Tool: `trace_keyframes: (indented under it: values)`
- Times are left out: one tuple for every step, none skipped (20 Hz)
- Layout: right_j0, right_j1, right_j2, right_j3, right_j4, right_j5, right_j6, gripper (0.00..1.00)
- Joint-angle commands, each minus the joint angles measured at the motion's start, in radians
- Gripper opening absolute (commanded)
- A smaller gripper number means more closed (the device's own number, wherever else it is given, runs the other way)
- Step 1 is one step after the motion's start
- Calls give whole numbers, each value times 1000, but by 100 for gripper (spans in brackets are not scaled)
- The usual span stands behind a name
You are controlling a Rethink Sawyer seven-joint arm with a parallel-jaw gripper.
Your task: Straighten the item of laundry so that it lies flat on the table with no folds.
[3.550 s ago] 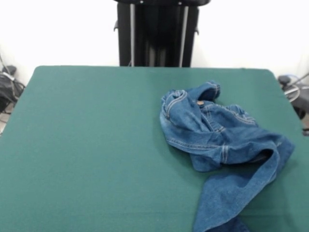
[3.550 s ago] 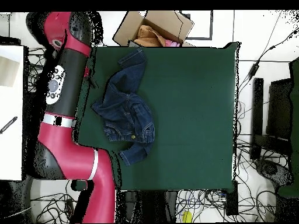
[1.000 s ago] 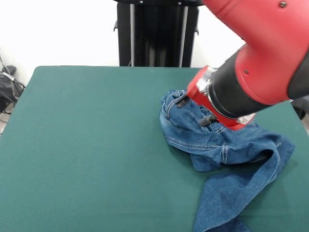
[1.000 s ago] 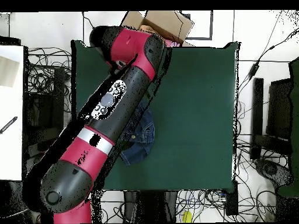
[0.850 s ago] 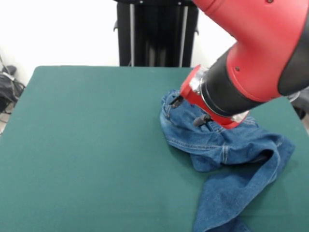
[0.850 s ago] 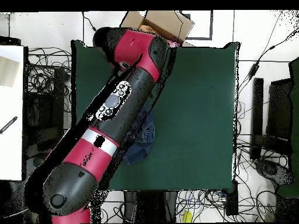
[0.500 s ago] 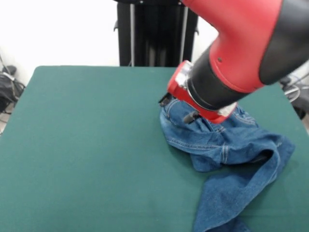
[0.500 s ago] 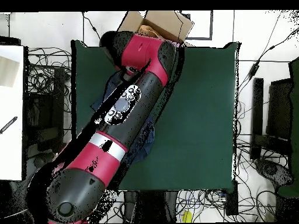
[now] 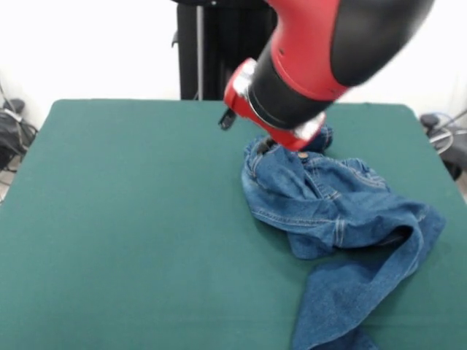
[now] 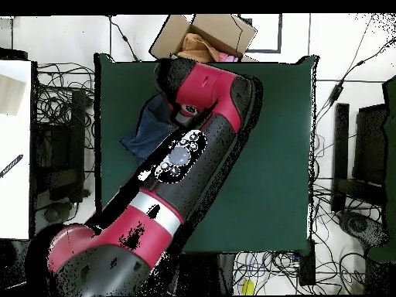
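The jeans (image 9: 336, 219) lie bunched at the right of the front view on the table (image 9: 131, 219), folds all over and one leg trailing to the bottom edge, so flattening looks barely begun; the end effector's state I cannot tell.

This is looking like a robotics lab rather than a home. A red and black industrial arm (image 10: 182, 166) is reaching over a surface (image 9: 131, 219) draped in plain dark green cloth, standing against a bare white wall. From overhead, tangled cables (image 10: 66, 100) are sprawling across the floor around it, dark equipment (image 10: 370, 147) is sitting along one side, and an open cardboard box (image 10: 207, 35) is lying just past one edge.
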Motion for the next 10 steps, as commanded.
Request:
trace_keyframes:
  values:
    - [50,-136,210,222,-136,47,-170,100]
    - [56,-148,216,232,-153,57,-165,100]
    - [62,-164,227,250,-166,54,-158,100]
    - [70,-178,236,267,-180,51,-152,100]
    - [77,-192,245,285,-191,42,-143,100]
    - [84,-207,255,308,-203,27,-131,100]
    - [89,-219,267,328,-210,15,-122,100]
    - [94,-230,278,348,-219,2,-117,100]
    - [99,-243,289,370,-225,-9,-111,100]
    - [102,-255,302,393,-230,-28,-107,100]
